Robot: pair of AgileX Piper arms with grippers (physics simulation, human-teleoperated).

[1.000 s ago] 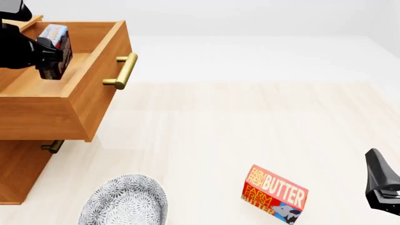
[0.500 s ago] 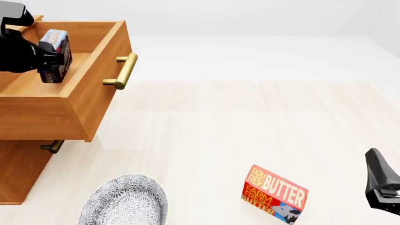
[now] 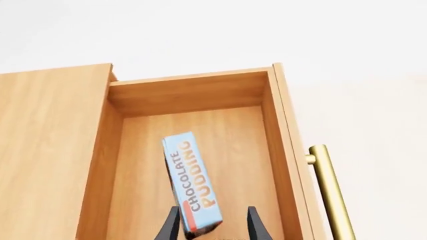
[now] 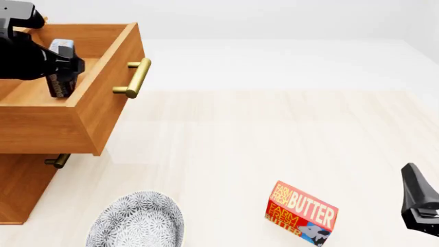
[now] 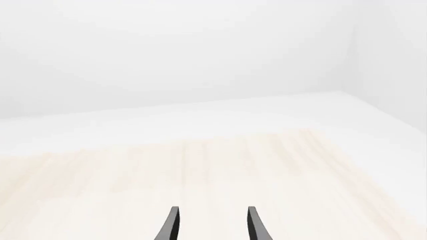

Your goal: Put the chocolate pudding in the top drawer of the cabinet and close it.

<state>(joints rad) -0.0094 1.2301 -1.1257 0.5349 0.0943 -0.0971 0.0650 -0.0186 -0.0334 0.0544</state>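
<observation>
Left wrist view alone shows left jaws parted around chocolate pudding (image 3: 192,182); right jaws open.

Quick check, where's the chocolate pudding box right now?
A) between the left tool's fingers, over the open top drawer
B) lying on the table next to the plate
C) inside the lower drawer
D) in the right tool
A: the left wrist view shows the chocolate pudding box between the fingers of the left tool, above the floor of the open top drawer; the right tool is open with nothing in it.
</observation>
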